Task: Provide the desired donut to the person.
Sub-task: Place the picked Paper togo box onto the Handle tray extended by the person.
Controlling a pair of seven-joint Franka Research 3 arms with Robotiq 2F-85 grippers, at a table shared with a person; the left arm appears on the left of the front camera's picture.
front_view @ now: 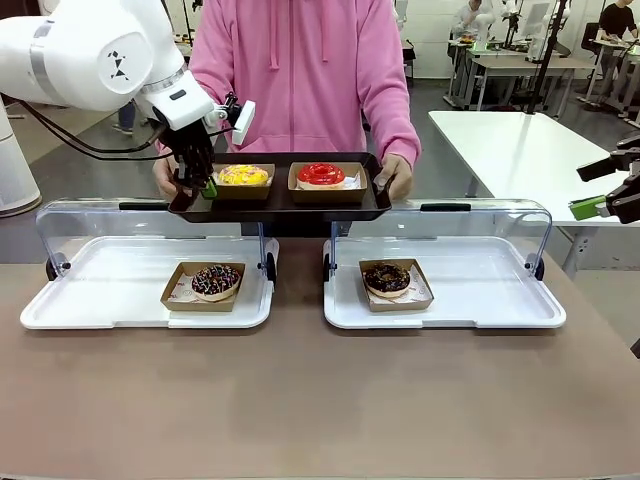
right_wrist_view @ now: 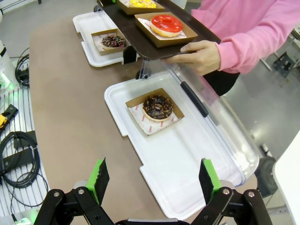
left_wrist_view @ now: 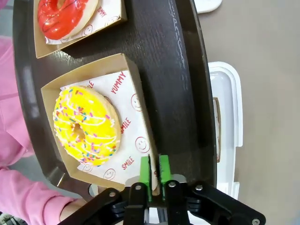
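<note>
Left gripper (left_wrist_view: 154, 174) jaws clamped on the yellow donut's box (left_wrist_view: 136, 101), on the person's (front_view: 300, 60) tray (front_view: 280, 205); right gripper (right_wrist_view: 154, 180) jaws apart.

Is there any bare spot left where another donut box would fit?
Yes. Each white tray has bare floor on both sides of its one box, as with the chocolate donut. The brown table nearest the robot is bare too. The dark tray is crowded: two boxes side by side, with the left gripper clamped on the yellow donut's box.
</note>
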